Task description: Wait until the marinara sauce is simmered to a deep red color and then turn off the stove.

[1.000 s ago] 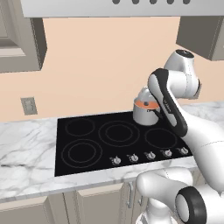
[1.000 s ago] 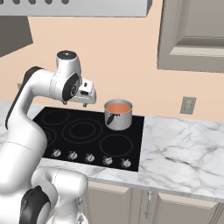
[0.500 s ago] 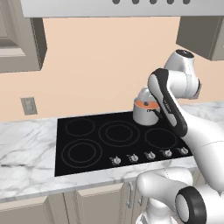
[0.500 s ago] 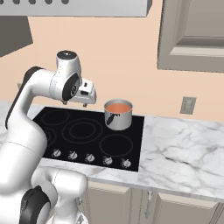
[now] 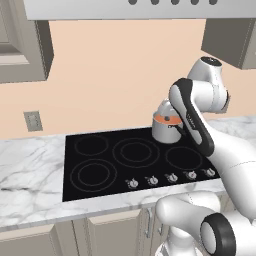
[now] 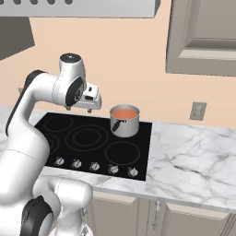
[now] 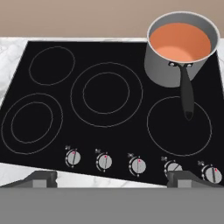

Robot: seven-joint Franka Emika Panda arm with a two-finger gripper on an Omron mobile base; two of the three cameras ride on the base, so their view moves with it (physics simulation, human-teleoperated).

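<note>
Marinara sauce (image 7: 180, 42) reads orange, not deep red, in the saucepan (image 7: 168, 70) on the stove's (image 7: 109, 144) back-right burner. I judge: waiting; knobs (image 7: 138, 165) untouched. Gripper (image 7: 112, 177) hovers above, fingers wide, empty.

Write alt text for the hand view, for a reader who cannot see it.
A steel saucepan of smooth orange marinara sauce sits at the upper right of a black stove, its dark handle pointing toward the five silver knobs. The gripper hovers above, apart from everything.
</note>
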